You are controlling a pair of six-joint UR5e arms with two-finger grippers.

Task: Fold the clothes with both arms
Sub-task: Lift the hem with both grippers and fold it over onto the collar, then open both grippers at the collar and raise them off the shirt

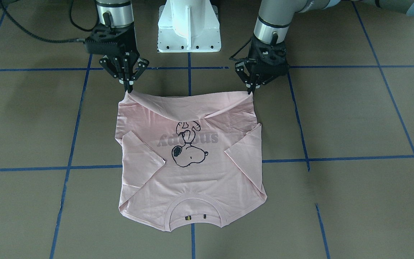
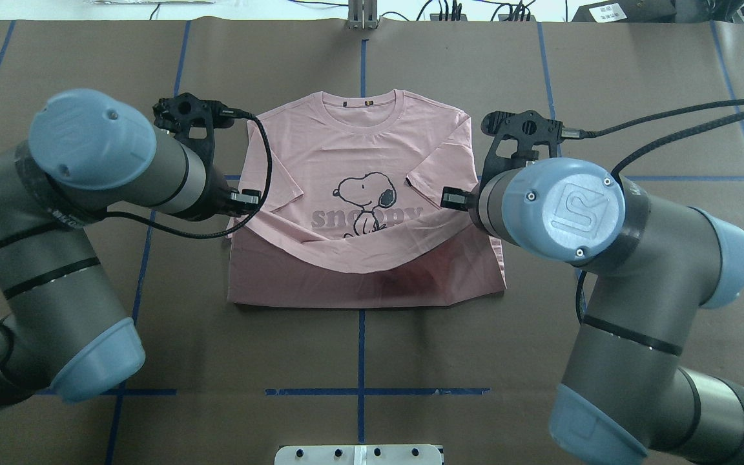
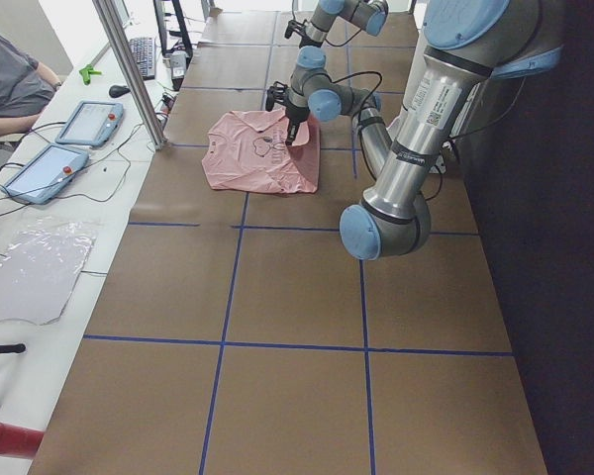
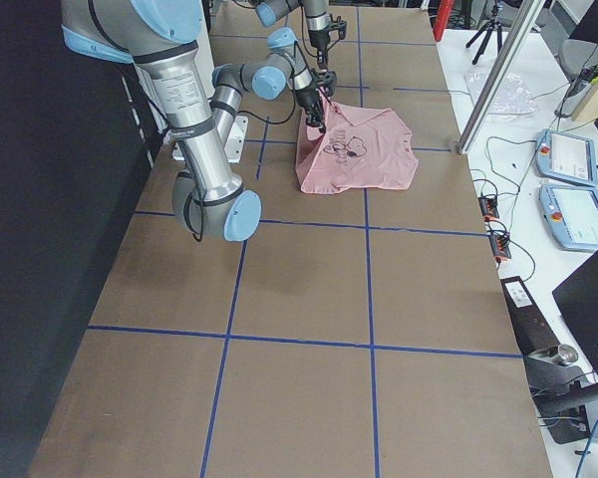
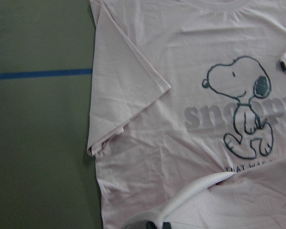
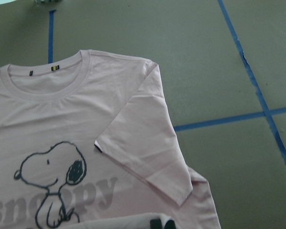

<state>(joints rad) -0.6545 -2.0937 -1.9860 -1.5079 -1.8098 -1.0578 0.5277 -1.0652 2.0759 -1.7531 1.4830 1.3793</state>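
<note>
Clamped on the T-shirt's (image 1: 192,180) hem corners, the left tool (image 1: 251,88) and right tool (image 1: 129,86) are best carried evenly toward the collar (image 1: 194,195) at 6 o'clock

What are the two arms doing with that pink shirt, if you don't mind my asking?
The robot is partway through folding a pink T-shirt that lies print-up on the table, with both sleeves folded inward. The left gripper and the right gripper each pinch a corner of the bottom hem, raised off the table, while the collar end lies flat.
</note>
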